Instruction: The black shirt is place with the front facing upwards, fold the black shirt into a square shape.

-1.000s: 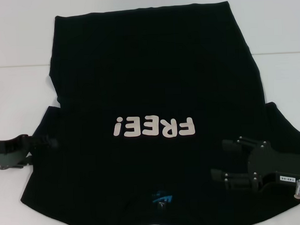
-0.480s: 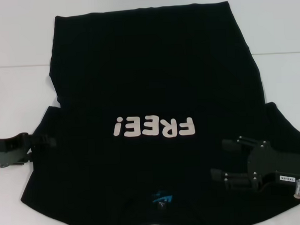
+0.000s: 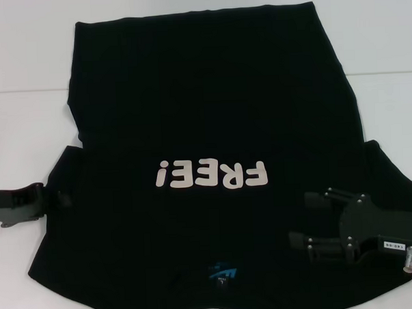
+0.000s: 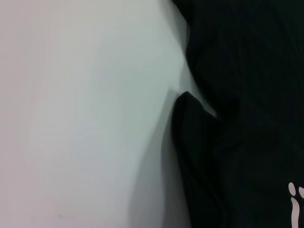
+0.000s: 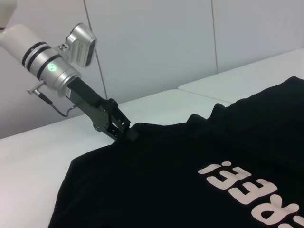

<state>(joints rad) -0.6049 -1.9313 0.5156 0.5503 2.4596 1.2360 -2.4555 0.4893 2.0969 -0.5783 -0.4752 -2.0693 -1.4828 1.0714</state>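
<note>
Closing on thin sleeve cloth at frame left, the left gripper (image 3: 57,197) is not yet clamped on the shirt (image 3: 210,93); slippage is likely; right gripper (image 3: 311,222) fingers apart.

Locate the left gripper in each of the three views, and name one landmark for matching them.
Head view: left gripper at the picture's left edge, on the black shirt sleeve.
Left wrist view: the gripper itself is not in it; only the sleeve edge and white table.
Right wrist view: upper left, its tip touching the sleeve.
Shared landmark: the white "FREE!" lettering.
</note>
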